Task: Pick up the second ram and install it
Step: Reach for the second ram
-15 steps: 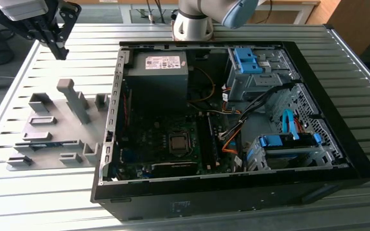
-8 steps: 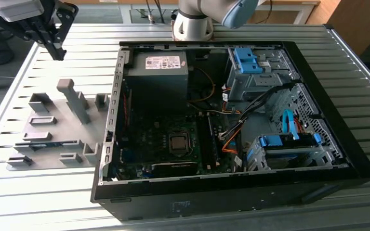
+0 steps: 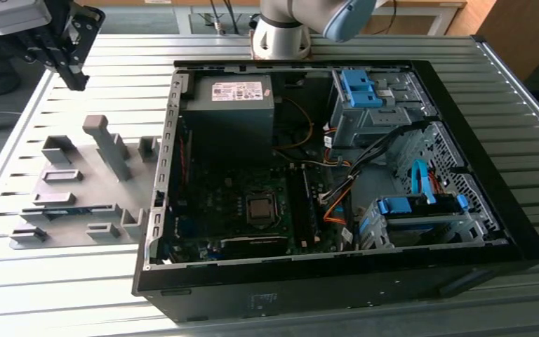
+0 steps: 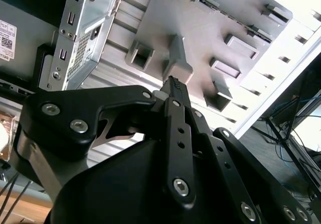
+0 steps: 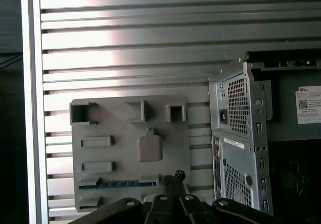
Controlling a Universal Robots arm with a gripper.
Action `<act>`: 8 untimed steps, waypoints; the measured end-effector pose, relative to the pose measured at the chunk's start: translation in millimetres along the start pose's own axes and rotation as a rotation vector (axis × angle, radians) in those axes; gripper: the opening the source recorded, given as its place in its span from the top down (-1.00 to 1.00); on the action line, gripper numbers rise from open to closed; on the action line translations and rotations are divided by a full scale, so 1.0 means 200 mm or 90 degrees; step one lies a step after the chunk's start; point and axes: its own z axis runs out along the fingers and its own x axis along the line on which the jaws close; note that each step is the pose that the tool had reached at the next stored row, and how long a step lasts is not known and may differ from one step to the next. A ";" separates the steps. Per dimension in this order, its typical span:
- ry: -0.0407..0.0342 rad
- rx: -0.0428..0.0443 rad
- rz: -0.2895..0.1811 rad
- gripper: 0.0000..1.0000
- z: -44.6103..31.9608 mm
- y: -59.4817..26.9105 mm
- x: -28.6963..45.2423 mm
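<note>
**Tool high over the fixture; second ram in its groove**

The tool [image 3: 76, 81] hangs well above the counter [image 3: 54, 295], off one end of the grey fixture plate [image 3: 87, 186]. Its jaws are drawn together with nothing between them. The second ram [image 3: 68, 210] sits in a groove at the plate's other end, apparently on edge, so it shows as a thin blue strip in the first wrist view [image 5: 120, 184]. That probably leaves its long upper edge free for a grip. Just beside the plate the open computer case [image 3: 494, 210] lies on its side, so the motherboard's black slots [image 3: 304, 203] face upward. The pick-up is not yet begun.
</note>
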 end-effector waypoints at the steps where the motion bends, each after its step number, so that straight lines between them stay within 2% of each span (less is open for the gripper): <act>1: 0.0000 0.0000 0.000 0.80 -0.001 -0.003 0.016; 8: 0.0000 0.0000 0.000 0.80 -0.004 -0.022 0.118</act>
